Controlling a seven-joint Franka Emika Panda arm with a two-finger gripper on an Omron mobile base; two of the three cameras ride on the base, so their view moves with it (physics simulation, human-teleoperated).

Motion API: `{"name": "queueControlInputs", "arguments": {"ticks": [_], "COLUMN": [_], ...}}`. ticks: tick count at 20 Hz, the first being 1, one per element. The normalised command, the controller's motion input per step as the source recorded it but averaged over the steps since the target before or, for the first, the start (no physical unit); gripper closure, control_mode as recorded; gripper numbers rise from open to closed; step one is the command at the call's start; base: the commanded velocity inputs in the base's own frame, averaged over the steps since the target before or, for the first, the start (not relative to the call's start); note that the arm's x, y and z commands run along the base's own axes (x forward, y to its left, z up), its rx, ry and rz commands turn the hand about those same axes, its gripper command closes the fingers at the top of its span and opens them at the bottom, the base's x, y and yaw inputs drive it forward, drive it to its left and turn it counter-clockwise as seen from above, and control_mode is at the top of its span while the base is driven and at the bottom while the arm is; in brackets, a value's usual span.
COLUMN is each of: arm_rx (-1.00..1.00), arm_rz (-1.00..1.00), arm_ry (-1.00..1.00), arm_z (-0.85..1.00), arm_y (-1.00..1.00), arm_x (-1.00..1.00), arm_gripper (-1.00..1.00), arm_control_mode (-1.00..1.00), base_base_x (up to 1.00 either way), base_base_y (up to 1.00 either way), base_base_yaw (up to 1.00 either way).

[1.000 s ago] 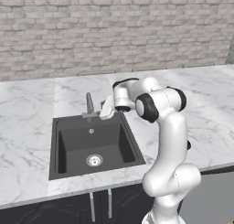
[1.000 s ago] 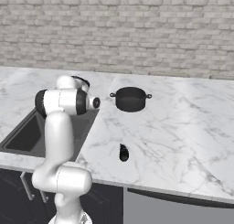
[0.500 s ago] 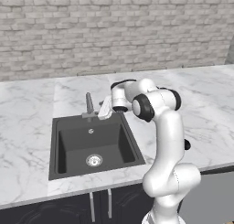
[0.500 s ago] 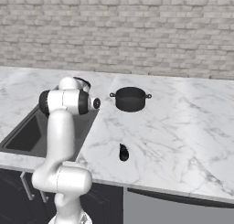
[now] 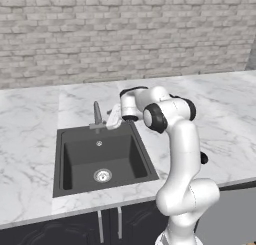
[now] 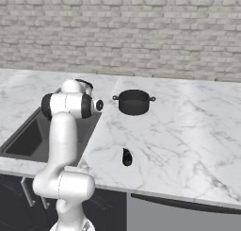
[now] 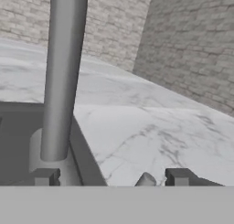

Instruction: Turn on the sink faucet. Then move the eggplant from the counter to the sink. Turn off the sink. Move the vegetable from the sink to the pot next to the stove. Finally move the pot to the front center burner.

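Observation:
The sink faucet (image 5: 97,113) is a slim grey upright spout at the back rim of the dark sink (image 5: 75,161). My gripper (image 5: 110,122) hovers just right of it, open. In the hand view the faucet (image 7: 62,72) rises at the left, close in front of my gripper (image 7: 112,177), whose fingertips (image 7: 45,176) stand wide apart. A small grey stub (image 7: 146,179) pokes up between them. No water shows in the basin. The eggplant (image 6: 126,157) lies dark on the white marble counter (image 6: 179,131) near its front edge. In the left base view the eggplant (image 5: 203,158) peeks out from behind my arm.
A black two-handled pot (image 6: 134,102) stands on the counter right of the sink (image 6: 28,138). A brick wall (image 5: 125,34) runs behind the counter. The sink's round silver drain (image 5: 102,175) sits in the basin floor.
The hand has edged slightly left, closer to the faucet. The eggplant and the black pot have not moved.

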Motion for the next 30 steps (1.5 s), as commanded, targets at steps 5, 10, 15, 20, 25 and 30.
{"name": "queueControlInputs", "arguments": {"ticks": [5,10,15,20,25,30], "arm_rx": [0.00,0.00,0.00,0.00,0.00,0.00], "arm_rz": [-0.04,-0.15,-0.27,-0.13,-0.08,-0.17], "arm_ry": [0.02,0.08,0.10,0.14,0.22,0.18], "arm_z": [0.00,0.00,0.00,-0.13,-0.39,-0.47], "arm_y": [0.30,0.12,0.04,0.00,-0.14,-0.40], "arm_x": [0.07,0.00,0.00,0.06,0.08,0.06], "arm_gripper": [1.00,1.00,1.00,1.00,1.00,1.00], "arm_control_mode": [-1.00,-1.00,-1.00,-1.00,-1.00,-1.00], "base_base_x": [0.00,0.00,0.00,0.00,0.00,0.00], "base_base_y": [0.00,0.00,0.00,0.00,0.00,0.00], "base_base_yaw": [0.00,0.00,0.00,0.00,0.00,0.00]}}
